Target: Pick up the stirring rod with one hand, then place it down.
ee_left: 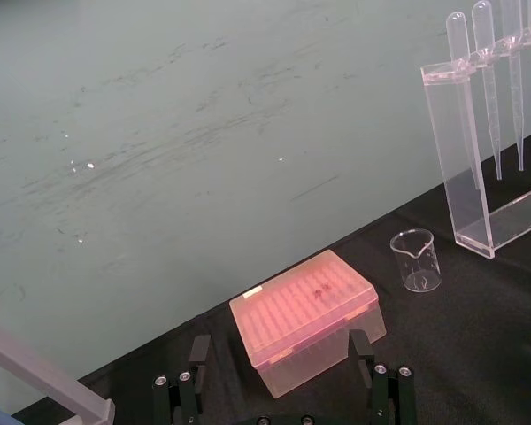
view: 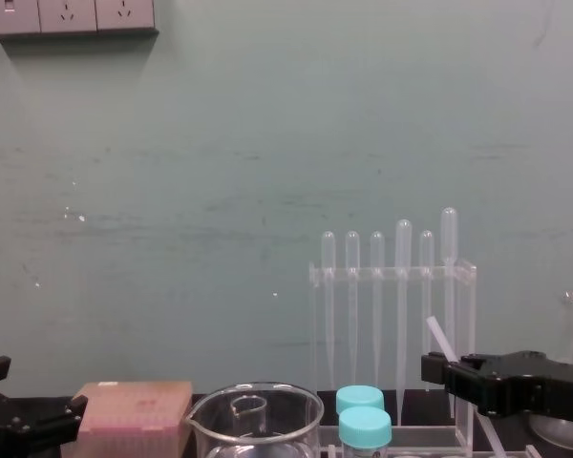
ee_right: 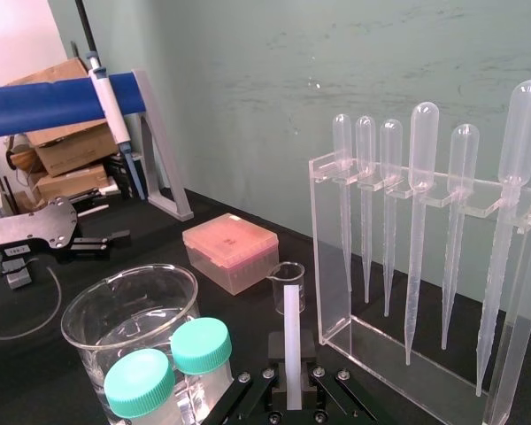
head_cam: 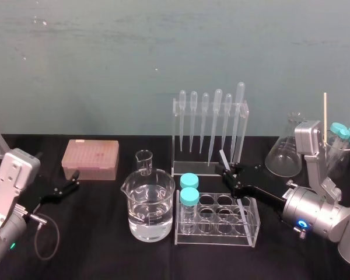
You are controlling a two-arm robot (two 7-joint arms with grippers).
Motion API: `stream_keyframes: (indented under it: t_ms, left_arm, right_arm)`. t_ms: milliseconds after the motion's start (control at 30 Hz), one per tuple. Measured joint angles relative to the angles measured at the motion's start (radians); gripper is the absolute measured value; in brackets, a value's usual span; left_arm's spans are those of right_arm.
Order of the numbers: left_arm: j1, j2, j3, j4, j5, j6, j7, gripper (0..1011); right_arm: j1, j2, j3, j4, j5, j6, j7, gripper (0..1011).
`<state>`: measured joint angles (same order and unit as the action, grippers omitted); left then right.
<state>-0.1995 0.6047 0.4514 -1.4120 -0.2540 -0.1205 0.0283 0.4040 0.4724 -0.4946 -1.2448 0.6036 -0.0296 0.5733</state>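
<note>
The stirring rod (ee_right: 291, 341) is a thin translucent-white stick standing slanted between the fingers of my right gripper (ee_right: 291, 379), which is shut on it. From the head view, the right gripper (head_cam: 227, 172) reaches in from the right, between the pipette rack (head_cam: 210, 131) and the tube rack (head_cam: 219, 220). The stirring rod (head_cam: 223, 158) pokes up above the gripper. In the chest view the stirring rod (view: 439, 340) slants down to the right past the right gripper (view: 437, 368). My left gripper (head_cam: 67, 188) rests open at the left, near the pink box (head_cam: 90, 158).
A large beaker (head_cam: 150, 207) of water and a small beaker (head_cam: 144, 161) stand left of the tube rack, which holds two teal-capped tubes (head_cam: 189, 189). A conical flask (head_cam: 283, 153) and more teal-capped tubes (head_cam: 344, 134) stand at the right.
</note>
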Motion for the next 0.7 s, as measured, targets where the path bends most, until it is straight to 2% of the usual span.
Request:
stream_keyframes:
  t_ms: [200,367,400,433,500,633,700]
  left_arm:
    - [0.0,0.0,0.0,0.0,0.0,0.0,0.0,1000]
    - [0.0,0.0,0.0,0.0,0.0,0.0,0.0,1000]
    - [0.0,0.0,0.0,0.0,0.0,0.0,0.0,1000]
    - [0.0,0.0,0.0,0.0,0.0,0.0,0.0,1000]
    - [0.0,0.0,0.0,0.0,0.0,0.0,0.0,1000]
    - [0.0,0.0,0.0,0.0,0.0,0.0,0.0,1000]
    - [0.0,0.0,0.0,0.0,0.0,0.0,0.0,1000]
  right_arm:
    - [-0.005,-0.002,0.006,-0.003,-0.007,-0.009,-0.004,70]
    - [-0.019,-0.013,0.039,-0.027,-0.007,-0.053,-0.012,70]
    - [-0.026,-0.025,0.066,-0.044,0.01,-0.088,-0.007,70]
    - [-0.026,-0.025,0.066,-0.044,0.01,-0.088,-0.007,70]
    - [-0.031,-0.044,0.101,-0.07,0.039,-0.132,0.008,70]
    - [-0.032,-0.063,0.129,-0.093,0.057,-0.177,0.023,70]
    - [-0.036,-0.078,0.146,-0.102,0.057,-0.236,0.036,70]
